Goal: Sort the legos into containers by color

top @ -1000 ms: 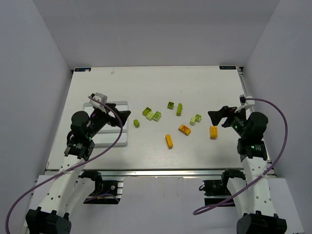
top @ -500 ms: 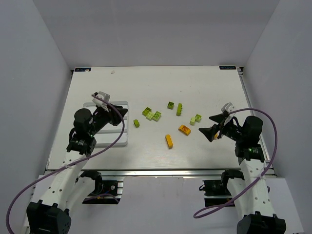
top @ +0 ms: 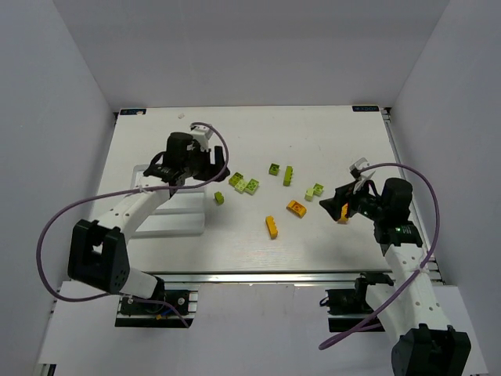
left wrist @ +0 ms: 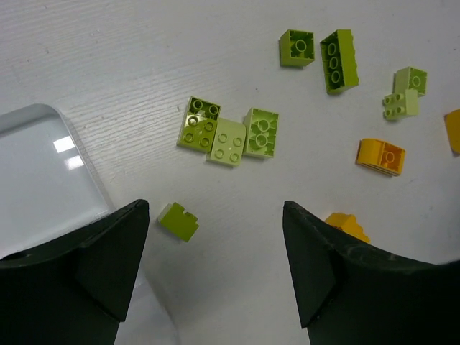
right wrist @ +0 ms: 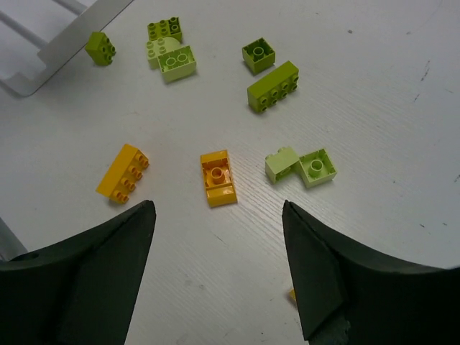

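Observation:
Green and orange-yellow legos lie loose mid-table. In the top view a small green brick (top: pixel 220 198) sits by the white tray (top: pixel 168 223), with a green cluster (top: pixel 244 182) beyond it. My left gripper (top: pixel 218 175) is open and empty beside them. Its wrist view shows the small brick (left wrist: pixel 177 220) between open fingers (left wrist: pixel 108 266) and the cluster (left wrist: pixel 226 133). My right gripper (top: pixel 333 202) is open over an orange brick (top: pixel 343 219), mostly hidden. Its wrist view (right wrist: pixel 215 273) shows an orange sliver (right wrist: pixel 291 293) by the right finger.
More bricks lie between the arms: two green (top: pixel 275 168) (top: pixel 288 175), a pale green pair (top: pixel 315 190), an orange one (top: pixel 296 207) and a long yellow one (top: pixel 272 226). The tray corner (left wrist: pixel 43 172) is by my left finger. White walls enclose the table.
My left arm swung right and down, to beside the green bricks. My right gripper moved left and down over the rightmost orange brick, which is now mostly hidden.

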### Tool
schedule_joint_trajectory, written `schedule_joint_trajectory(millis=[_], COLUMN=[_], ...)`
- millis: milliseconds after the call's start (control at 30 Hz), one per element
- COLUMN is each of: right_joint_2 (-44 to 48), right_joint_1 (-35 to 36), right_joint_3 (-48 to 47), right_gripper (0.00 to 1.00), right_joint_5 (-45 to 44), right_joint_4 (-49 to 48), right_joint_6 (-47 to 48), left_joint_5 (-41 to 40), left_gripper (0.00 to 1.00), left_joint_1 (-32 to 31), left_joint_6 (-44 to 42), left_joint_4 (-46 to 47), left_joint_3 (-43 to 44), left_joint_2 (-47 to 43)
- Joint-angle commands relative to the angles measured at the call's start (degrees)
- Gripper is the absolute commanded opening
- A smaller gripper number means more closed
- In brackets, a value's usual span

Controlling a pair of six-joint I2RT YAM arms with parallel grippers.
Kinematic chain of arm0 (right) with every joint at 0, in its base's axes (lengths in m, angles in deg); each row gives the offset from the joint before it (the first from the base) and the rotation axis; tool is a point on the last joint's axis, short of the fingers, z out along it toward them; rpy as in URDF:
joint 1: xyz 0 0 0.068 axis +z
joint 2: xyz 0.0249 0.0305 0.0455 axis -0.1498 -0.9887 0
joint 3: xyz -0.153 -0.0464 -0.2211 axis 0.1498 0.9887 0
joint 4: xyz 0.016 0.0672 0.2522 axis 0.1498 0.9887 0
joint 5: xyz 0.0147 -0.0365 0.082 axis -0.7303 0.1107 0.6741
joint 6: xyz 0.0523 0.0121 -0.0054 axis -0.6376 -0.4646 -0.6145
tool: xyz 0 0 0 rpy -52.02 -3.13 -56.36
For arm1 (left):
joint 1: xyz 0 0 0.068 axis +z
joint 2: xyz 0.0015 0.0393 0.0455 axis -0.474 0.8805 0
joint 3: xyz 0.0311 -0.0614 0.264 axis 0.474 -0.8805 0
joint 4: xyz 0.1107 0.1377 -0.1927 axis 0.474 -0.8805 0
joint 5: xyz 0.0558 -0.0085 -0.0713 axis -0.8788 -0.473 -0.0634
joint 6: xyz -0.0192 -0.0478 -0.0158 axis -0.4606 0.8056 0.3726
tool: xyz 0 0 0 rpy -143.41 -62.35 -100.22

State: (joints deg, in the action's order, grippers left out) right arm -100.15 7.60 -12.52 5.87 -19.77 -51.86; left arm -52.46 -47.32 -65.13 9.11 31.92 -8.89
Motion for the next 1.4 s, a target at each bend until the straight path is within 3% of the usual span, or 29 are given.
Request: schedule_joint_trajectory(millis=[0, 100, 167, 233, 300, 400, 667, 767, 1033, 1367], right_joint_2=[-0.22, -0.66, -1.01, -1.45, -1.45, -1.36, -1.54, -1.45, -1.45, -1.1], right_joint_1=[0.93, 3.74, 4.61, 5.15, 6.11, 7.25, 8.14, 8.14, 8.83, 8.31], right_joint_3=[-2.98, -2.99, -3.16, -3.34, -3.34, -3.25, -2.9, -2.72, -2.81, -2.81], right_gripper=[0.77, 0.7, 0.63, 0.59, 0.57, 0.57, 0.56, 0.56, 0.56, 0.56], right_joint_5=[-2.39, -2.83, -3.1, -3.45, -3.97, -4.94, -7.14, -7.66, -7.93, -7.93], right_joint_4=[0.71, 0.89, 1.06, 1.33, 1.33, 0.89, 0.62, 0.27, 0.09, 0.18], right_joint_6=[0.44, 0.79, 1.06, 1.14, 1.15, 0.97, 0.62, 0.53, 0.09, -0.09], left_joint_5=[-8.83, -14.37, -18.67, -24.39, -27.73, -33.01, -38.19, -38.73, -37.94, -40.84], left_gripper=[0.83, 0.68, 0.51, 0.46, 0.49, 0.68, 0.8, 0.78, 0.61, 0.62], left_joint_1=[-3.2, -6.02, -7.42, -9.36, -11.11, -12.43, -14.72, -14.72, -14.72, -14.72], left_joint_6=[-1.33, -2.04, -0.9, 2.07, 4.54, 10.26, 20.71, 23.0, 26.0, 28.46], left_joint_4=[-7.21, -11.7, -13.54, -15.83, -18.11, -21.54, -20.23, -19.71, -17.77, -18.56], left_joint_3=[7.37, 11.6, 12.57, 12.49, 12.23, 12.76, 11.44, 11.26, 11.52, 11.52], left_joint_2=[2.98, 8.36, 9.95, 10.91, 11.18, 11.54, 12.23, 14.16, 19.09, 23.75])
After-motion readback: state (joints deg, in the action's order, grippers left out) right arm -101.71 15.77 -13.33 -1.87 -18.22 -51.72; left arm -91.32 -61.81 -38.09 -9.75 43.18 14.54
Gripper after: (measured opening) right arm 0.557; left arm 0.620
